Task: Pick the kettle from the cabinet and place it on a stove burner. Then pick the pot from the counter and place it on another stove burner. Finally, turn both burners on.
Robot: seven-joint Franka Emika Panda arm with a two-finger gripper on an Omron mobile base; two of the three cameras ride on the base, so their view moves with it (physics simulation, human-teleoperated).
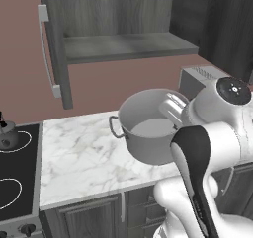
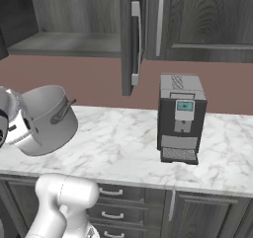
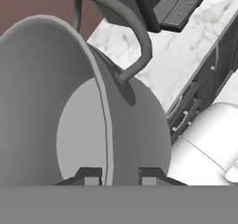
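The gripper (image 3: 120, 175) is clenched on the rim of the wide grey steel pot (image 1: 148, 126), one finger inside the wall and one outside. The pot hangs tilted at the middle of the left base view, above the white marble counter (image 1: 79, 158). To do this step well, I think the arm should keep the pot lifted and carry it toward the glossy black cooktop (image 1: 17, 182) at lower left. Counted: one pot, one small grey kettle (image 1: 7, 136) standing on a burner circle, two circles visible, one dark coffee machine (image 2: 180, 118).
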